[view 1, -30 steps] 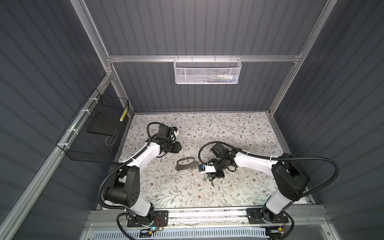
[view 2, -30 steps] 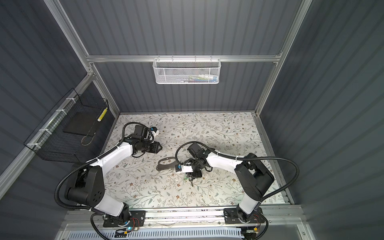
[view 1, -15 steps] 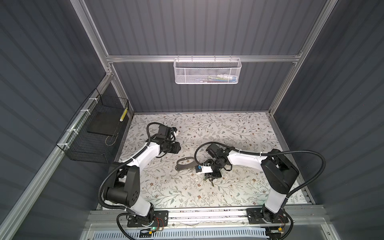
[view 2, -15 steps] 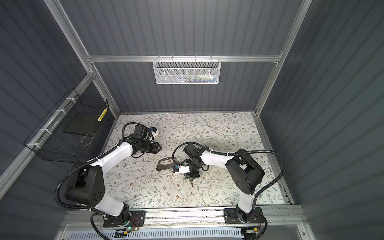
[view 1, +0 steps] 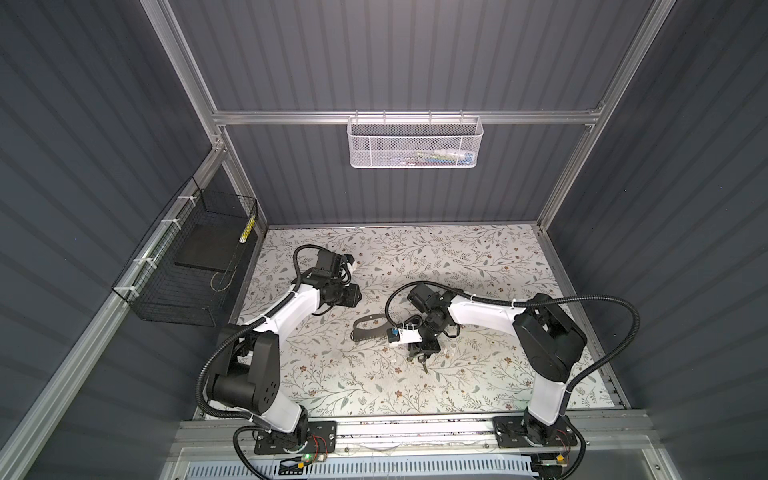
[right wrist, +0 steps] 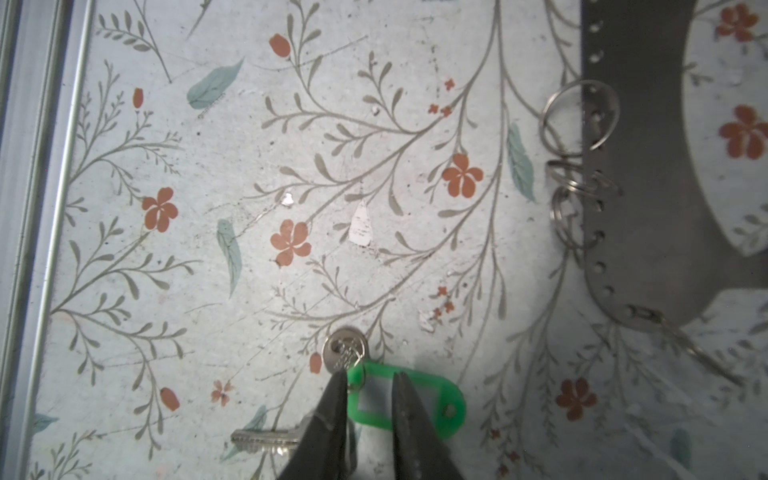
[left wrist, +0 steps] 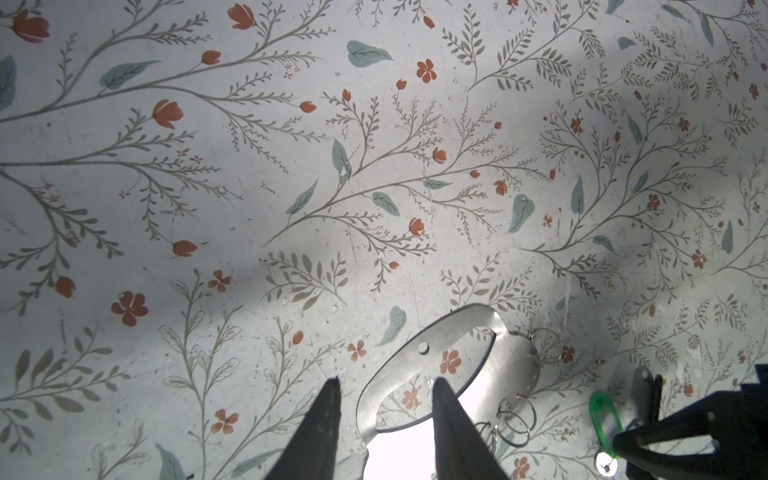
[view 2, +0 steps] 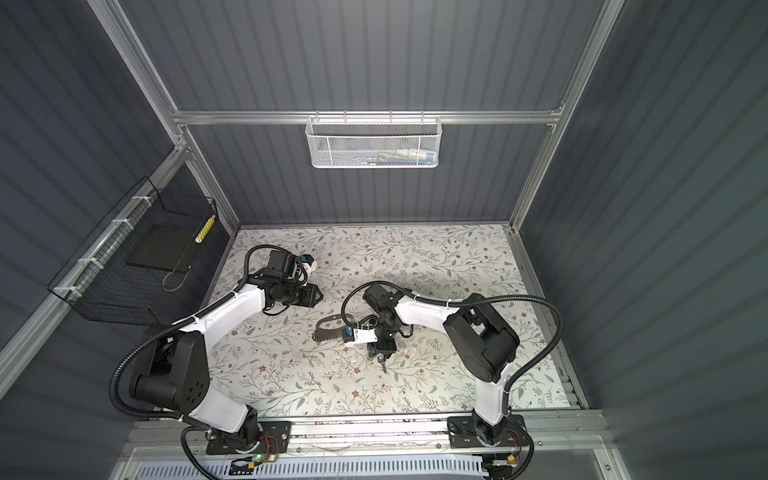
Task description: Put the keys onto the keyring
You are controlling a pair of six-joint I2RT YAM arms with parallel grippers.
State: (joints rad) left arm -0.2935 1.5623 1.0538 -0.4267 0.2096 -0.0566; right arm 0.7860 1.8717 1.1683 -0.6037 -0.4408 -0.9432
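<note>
Pinching the bright green oval plastic key tag (right wrist: pixel 440 399) squarely matters — right gripper (right wrist: pixel 368 376) jaws narrow astride it, grip unconfirmed; left gripper (left wrist: pixel 386 380) gapes empty near grey slotted keyring plate (left wrist: pixel 513 363).

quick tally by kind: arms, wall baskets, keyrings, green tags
arms: 2
baskets: 2
keyring: 1
green tag: 1
total: 6
</note>
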